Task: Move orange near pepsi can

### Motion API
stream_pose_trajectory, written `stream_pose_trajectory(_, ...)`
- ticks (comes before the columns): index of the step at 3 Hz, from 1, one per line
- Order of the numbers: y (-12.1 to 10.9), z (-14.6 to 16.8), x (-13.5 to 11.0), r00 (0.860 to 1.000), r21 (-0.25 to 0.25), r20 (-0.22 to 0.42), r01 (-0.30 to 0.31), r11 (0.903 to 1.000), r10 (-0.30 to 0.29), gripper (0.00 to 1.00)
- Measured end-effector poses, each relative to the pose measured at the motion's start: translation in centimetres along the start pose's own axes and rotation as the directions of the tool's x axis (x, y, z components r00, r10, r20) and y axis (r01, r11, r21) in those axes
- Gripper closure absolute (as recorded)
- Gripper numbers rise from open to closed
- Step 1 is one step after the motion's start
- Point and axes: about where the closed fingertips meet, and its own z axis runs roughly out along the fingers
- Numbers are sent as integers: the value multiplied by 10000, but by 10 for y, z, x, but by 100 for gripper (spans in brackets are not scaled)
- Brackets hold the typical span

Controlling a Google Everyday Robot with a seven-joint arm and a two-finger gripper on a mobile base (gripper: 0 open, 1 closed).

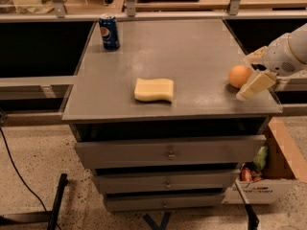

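The orange [238, 75] sits on the grey cabinet top [192, 51] near its right edge. The pepsi can [109, 32] stands upright at the far left corner, well away from the orange. My gripper [245, 77] reaches in from the right at the orange's level. It is open, with one pale finger [254, 85] just in front of the orange and the other [256, 55] behind it. The orange rests on the surface partly between them.
A pale yellow sponge [154, 89] lies in the middle of the cabinet top. The cabinet has drawers [168, 152] below. A cardboard box [268, 171] with items stands on the floor at the right. A shelf rail [144, 14] runs behind the top.
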Motion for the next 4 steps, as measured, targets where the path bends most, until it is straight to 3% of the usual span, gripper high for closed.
stream_pose_trajectory(1,0,3,2,10000,-32,-15,-47,10000,47,19)
stream_pose_trajectory(3,-7,11,5,9998,-271,-91,-205,9994,203,59)
stream_pose_trajectory(4,-18,14,9,9991,-358,-137,-409,9985,405,59)
